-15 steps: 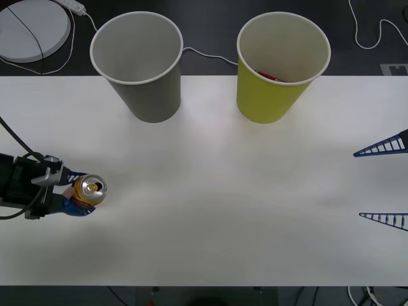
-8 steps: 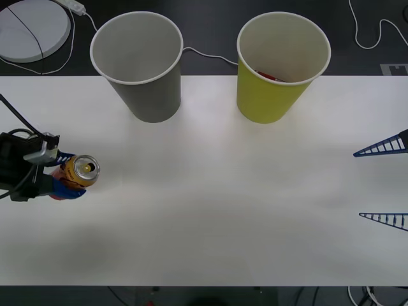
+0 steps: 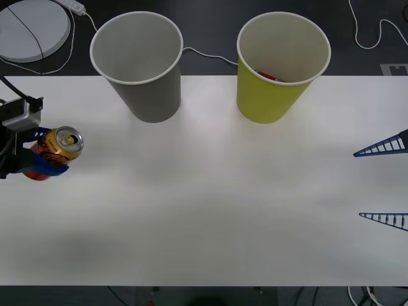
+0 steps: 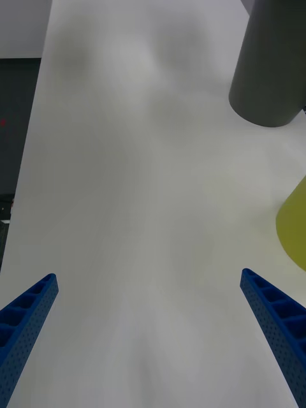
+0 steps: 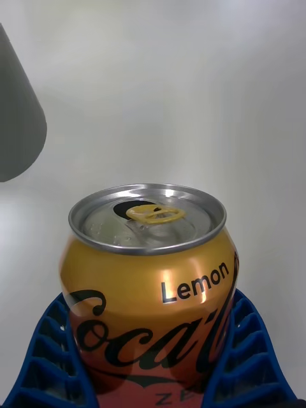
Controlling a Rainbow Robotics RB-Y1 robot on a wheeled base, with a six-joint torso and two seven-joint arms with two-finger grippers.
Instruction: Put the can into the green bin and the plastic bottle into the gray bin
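We see the can (image 3: 62,142) at the far left of the table (image 3: 210,210), tilted so its shiny top faces toward the bins, and lifted clear of the white surface. In the left wrist view the can (image 5: 150,287) shows its open mouth, yellow pull tab and the word "Lemon". The left gripper (image 3: 44,153) clamps it, blue ribbed fingers (image 5: 245,344) pressed against both sides of the can's body. Beyond it, at the back edge, we find the gray bin (image 3: 139,64) upright, and to its right the green bin (image 3: 280,64) with something red inside. Our right gripper (image 3: 382,182) hangs over the table's right edge, fingers spread wide.
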